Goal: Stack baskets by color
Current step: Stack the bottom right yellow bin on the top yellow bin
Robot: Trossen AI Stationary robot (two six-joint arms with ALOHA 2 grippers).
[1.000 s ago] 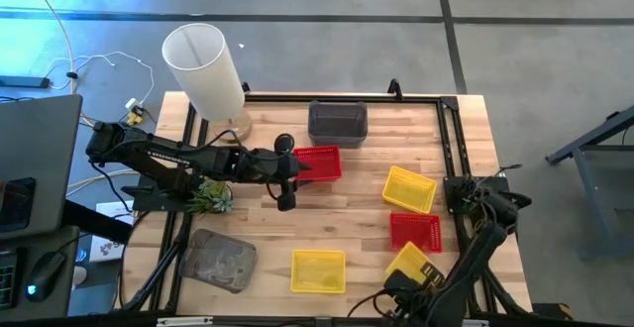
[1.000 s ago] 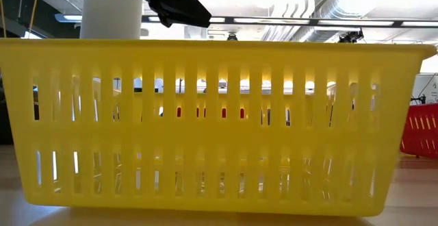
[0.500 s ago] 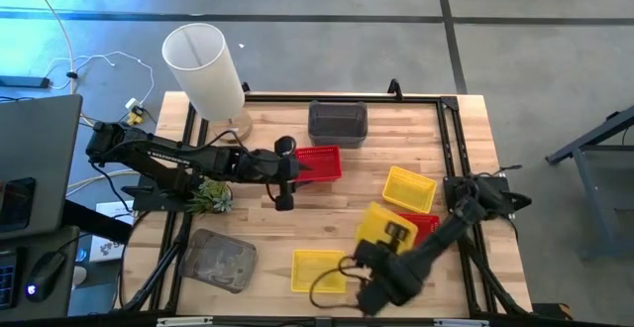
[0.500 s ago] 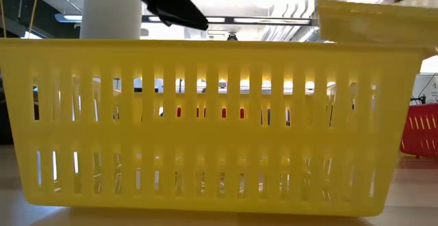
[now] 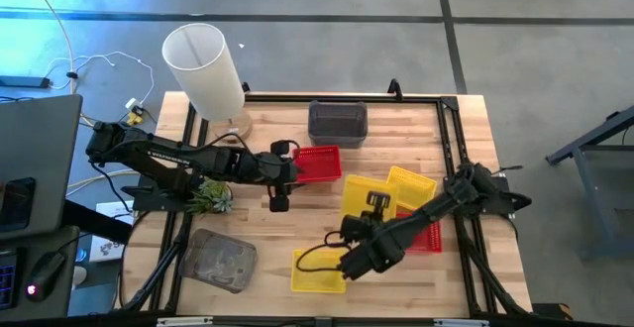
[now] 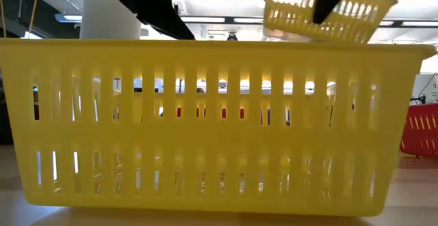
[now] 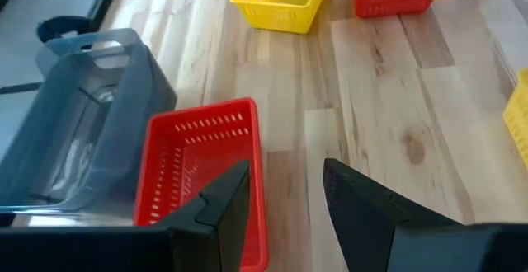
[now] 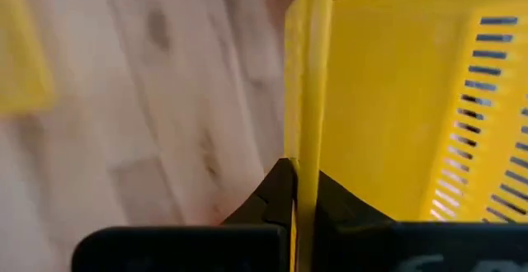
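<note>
Right end effector [image 5: 369, 208] clamped on carried yellow basket [image 5: 362, 198] rim, mid-worktop. Left end effector [image 7: 285, 198] open beside red basket [image 7: 202, 169], ten o'clock. Thin rim pinch: likely slip or tilt, missing yellow basket [image 5: 317, 271] at six o'clock.

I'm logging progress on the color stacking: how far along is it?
Nothing looks stacked yet. In hand: the right gripper is shut on a yellow basket, carried above the table. The left gripper hangs open by a red basket. Left: the grey baskets, red and yellow ones lie apart.
</note>
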